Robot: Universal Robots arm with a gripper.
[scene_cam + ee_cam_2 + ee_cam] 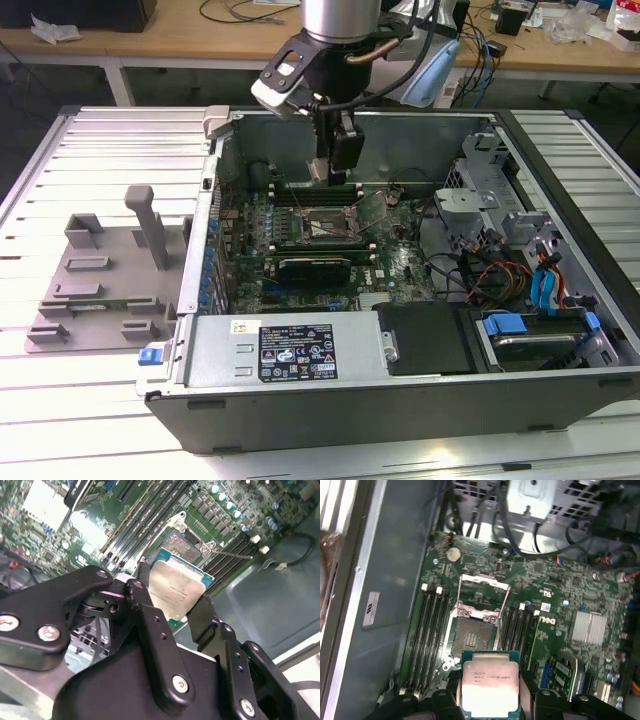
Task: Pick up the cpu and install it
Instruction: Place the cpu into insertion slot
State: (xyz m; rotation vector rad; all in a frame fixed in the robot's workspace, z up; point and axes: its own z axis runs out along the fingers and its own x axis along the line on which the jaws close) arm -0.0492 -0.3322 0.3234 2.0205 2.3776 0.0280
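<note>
The cpu (491, 685) is clamped at two opposite edges by the jaws of the gripper (173, 586). It is held inside the open computer case (300, 400), over the motherboard (555, 630), near the dark socket (472, 637).

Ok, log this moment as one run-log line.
gripper: shut on cpu | cpu: held above motherboard, not seated | socket: open, empty
</note>
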